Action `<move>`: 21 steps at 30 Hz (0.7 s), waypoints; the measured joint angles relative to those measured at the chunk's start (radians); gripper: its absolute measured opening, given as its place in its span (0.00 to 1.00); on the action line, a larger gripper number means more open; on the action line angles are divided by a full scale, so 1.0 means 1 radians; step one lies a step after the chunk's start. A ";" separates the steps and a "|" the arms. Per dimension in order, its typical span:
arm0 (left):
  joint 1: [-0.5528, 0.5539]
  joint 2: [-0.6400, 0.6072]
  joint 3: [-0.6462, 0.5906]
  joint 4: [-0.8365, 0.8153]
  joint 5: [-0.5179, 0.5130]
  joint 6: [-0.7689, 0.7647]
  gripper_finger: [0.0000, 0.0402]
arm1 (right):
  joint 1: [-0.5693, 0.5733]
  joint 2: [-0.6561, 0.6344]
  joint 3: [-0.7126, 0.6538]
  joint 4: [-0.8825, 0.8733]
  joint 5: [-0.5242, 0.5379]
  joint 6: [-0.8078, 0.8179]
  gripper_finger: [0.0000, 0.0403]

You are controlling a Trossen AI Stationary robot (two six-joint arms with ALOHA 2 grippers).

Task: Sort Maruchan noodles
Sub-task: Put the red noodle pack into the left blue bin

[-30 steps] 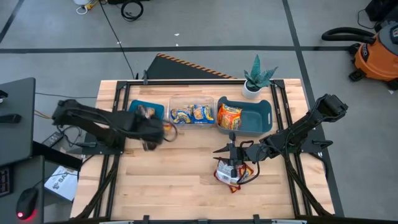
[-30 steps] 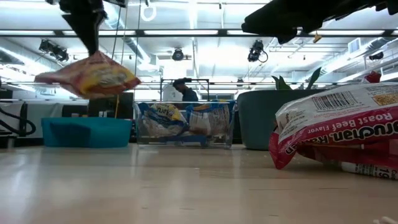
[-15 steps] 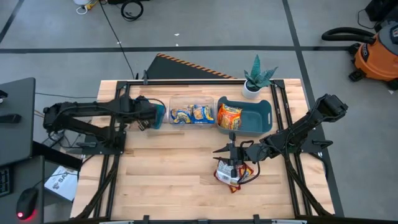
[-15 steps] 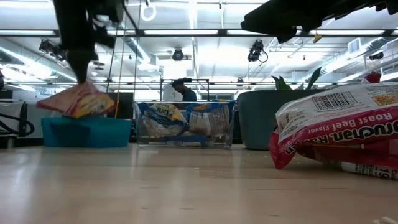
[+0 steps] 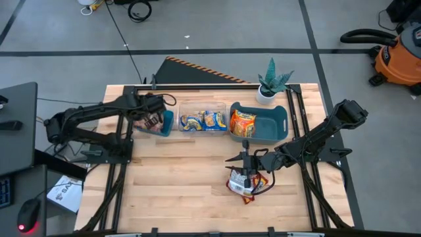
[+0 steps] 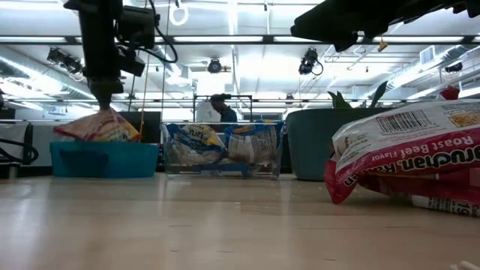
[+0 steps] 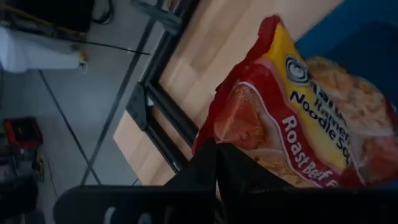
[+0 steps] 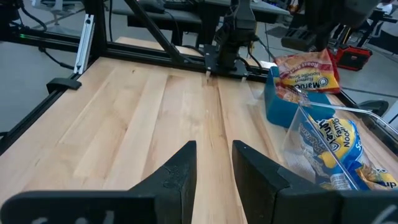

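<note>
Low view says it best: left gripper is pinched on a roast beef packet, dangling right over the small teal bin by the table's far left edge. I'd lower it inside the walls before letting go. Right gripper hangs parted over bare wood near the front pile.

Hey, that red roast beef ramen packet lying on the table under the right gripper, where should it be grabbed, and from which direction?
Probably from straight above. The red packet lies tilted on another packet, so pinch its raised crinkly edge; the right gripper already hangs over it, fingers open.
</note>
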State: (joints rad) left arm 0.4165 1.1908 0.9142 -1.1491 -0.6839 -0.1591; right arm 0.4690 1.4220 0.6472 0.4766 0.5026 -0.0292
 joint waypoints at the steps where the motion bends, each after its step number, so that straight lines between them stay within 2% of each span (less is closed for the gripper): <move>1: 0.010 0.000 0.000 0.001 0.015 0.028 0.02 | 0.000 0.000 0.000 0.000 0.000 0.000 0.27; 7: 0.077 0.000 -0.036 0.028 0.232 0.072 0.04 | 0.000 0.000 0.000 0.000 0.000 0.000 0.27; 12: 0.091 0.000 -0.095 0.027 0.255 0.099 0.18 | 0.000 0.000 0.000 0.000 0.000 0.000 0.27; 14: 0.091 0.000 -0.103 0.026 0.225 0.104 0.25 | 0.000 0.000 0.000 0.000 0.000 0.000 0.27; 17: 0.081 0.000 -0.096 0.007 0.123 0.112 0.35 | 0.000 0.000 0.000 0.000 0.000 0.000 0.27; 21: 0.077 0.000 -0.054 -0.035 0.013 0.087 0.42 | 0.000 0.000 0.000 0.000 0.000 0.000 0.27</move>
State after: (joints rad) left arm 0.4934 1.1908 0.8605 -1.1842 -0.6707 -0.0719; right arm 0.4690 1.4220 0.6472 0.4763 0.5022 -0.0292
